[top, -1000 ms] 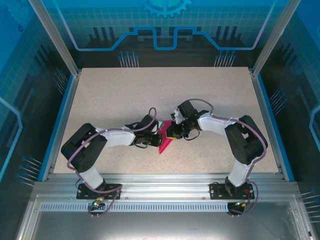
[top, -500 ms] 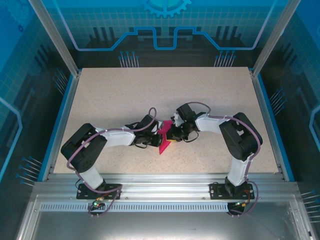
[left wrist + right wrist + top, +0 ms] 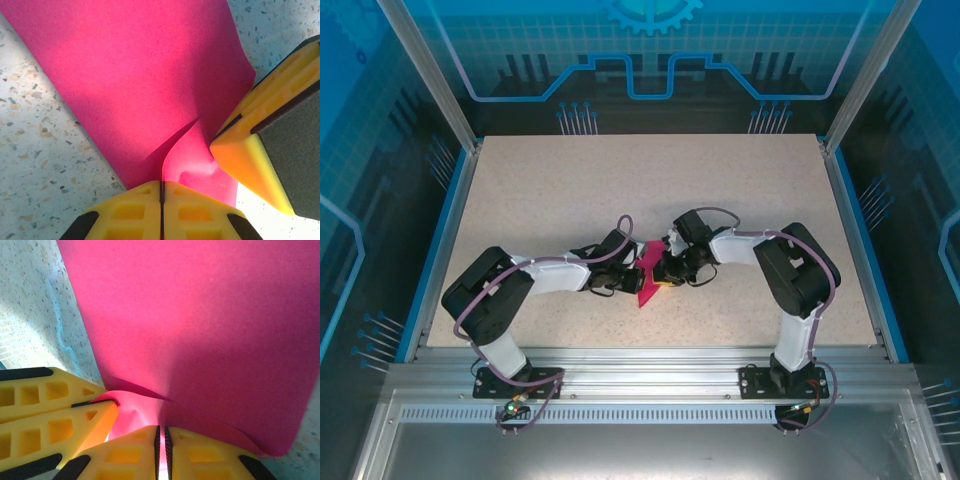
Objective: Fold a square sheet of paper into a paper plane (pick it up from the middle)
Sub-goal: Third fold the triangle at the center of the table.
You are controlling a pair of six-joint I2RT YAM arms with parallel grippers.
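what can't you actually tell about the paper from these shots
- Left wrist: the paper runs off the top edge; the left gripper hides the pinched part.
- Right wrist: it runs off the top too; the right gripper hides the part under it.
- Top external: it is small, partly covered by both grippers; folds unreadable.

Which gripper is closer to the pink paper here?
Neither left nor right: both touch it. The left gripper is shut on the left side of the paper, the right gripper is slightly open on its right side.
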